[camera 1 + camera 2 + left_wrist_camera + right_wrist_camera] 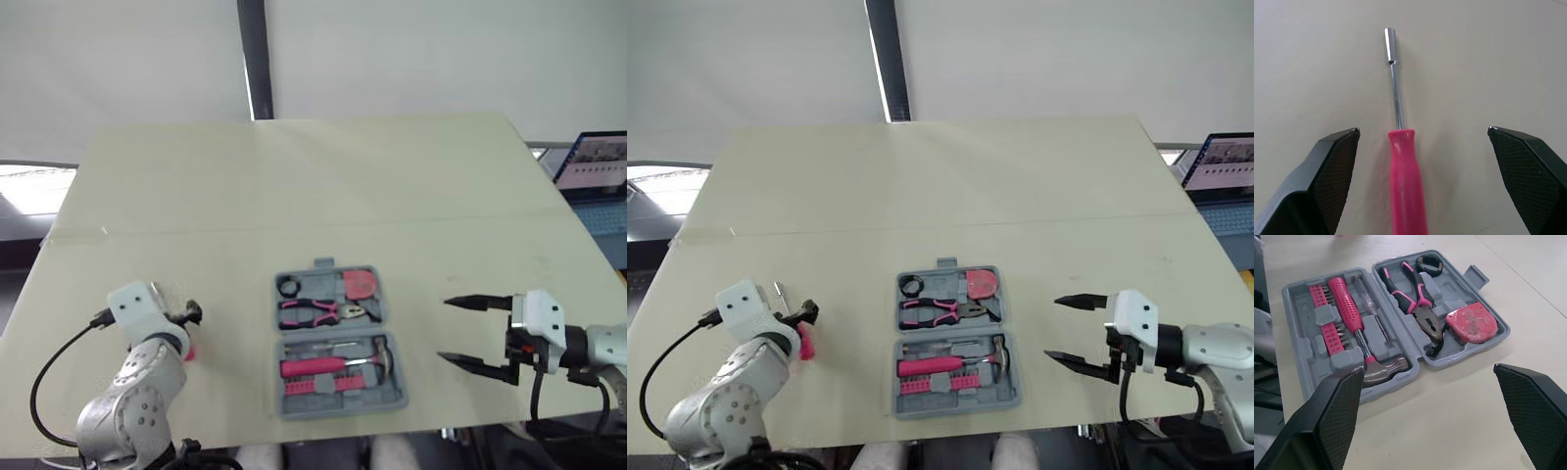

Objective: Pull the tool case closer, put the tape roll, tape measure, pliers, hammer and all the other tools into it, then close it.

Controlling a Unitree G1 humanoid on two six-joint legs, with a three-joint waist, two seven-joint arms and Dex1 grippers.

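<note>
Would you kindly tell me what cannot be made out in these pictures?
Pink-handled driver: handle's end cut off by the left wrist view's edge; in eye views, mostly hidden behind the left end effector.
Tool case: near corner hidden by the right end effector, right wrist view.
Laptop: cut by eye view's edge.

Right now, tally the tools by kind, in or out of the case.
Tape roll: 1
Tape measure: 1
Pliers: 1
Hammer: 1
Bit strip: 1
Screwdrivers: 2, clear screwdriver in case, red screwdriver on table
Total: 7
</note>
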